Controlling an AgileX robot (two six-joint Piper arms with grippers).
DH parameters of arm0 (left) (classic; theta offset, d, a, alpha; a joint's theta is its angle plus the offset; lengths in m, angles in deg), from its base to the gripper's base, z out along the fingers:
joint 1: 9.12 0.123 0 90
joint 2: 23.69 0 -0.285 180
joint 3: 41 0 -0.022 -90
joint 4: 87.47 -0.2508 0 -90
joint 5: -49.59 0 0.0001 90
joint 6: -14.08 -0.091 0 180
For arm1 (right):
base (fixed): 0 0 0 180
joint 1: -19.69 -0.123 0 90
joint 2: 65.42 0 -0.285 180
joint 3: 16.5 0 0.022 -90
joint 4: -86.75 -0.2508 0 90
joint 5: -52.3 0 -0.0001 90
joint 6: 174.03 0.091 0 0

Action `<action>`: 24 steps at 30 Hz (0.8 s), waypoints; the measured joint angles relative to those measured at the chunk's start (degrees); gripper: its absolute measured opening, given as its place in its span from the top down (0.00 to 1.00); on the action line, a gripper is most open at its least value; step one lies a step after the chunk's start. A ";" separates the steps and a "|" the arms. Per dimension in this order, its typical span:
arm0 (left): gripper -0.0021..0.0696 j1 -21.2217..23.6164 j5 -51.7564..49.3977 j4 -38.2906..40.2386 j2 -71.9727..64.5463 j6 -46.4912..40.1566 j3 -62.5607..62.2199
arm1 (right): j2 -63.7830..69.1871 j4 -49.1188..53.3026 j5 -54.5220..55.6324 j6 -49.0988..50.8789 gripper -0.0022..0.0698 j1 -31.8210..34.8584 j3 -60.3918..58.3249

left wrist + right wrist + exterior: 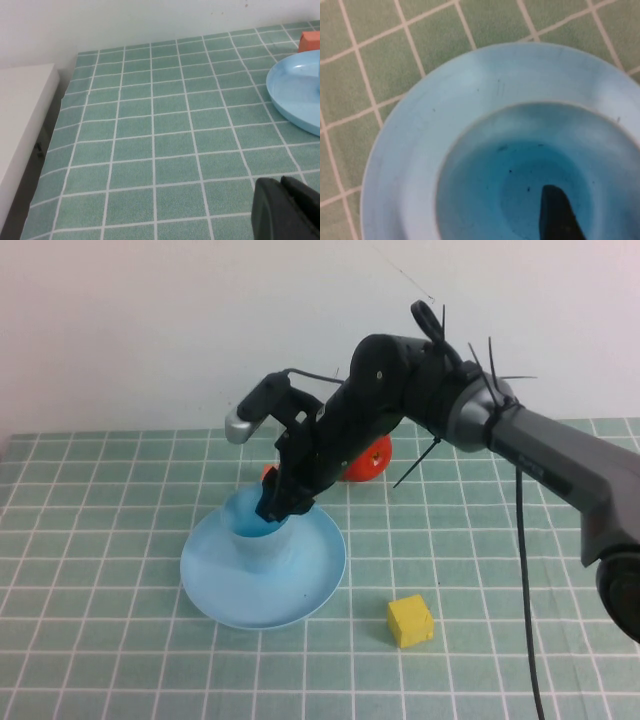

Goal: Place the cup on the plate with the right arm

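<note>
The light blue cup (262, 546) stands upright on the light blue plate (318, 585). In the right wrist view I look straight down into the cup (485, 200), with the plate's rim (400, 135) around it. My right gripper (280, 502) is at the cup's mouth. One black finger (559, 215) reaches down inside the cup, clear of its wall; the other finger is out of view. My left gripper (282, 192) is shut and empty, raised over the table left of the plate (295, 95).
A yellow cube (410, 621) lies on the green tiled cloth right of the plate. A red-orange object (366, 459) sits behind the right arm. The table's left edge (55, 130) and a white surface (22, 115) are beside the left gripper.
</note>
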 joint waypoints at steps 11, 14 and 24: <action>0.98 0.00 0.00 0.00 0.00 0.00 0.00 | -18.90 11.82 -7.03 -0.11 0.57 1.15 0.00; 0.98 0.00 0.00 0.00 0.00 0.00 0.00 | -24.58 19.74 -14.78 1.22 0.70 1.15 0.03; 0.98 0.00 0.00 0.00 0.00 0.00 0.00 | -49.44 39.32 -16.52 18.45 0.97 1.76 -21.82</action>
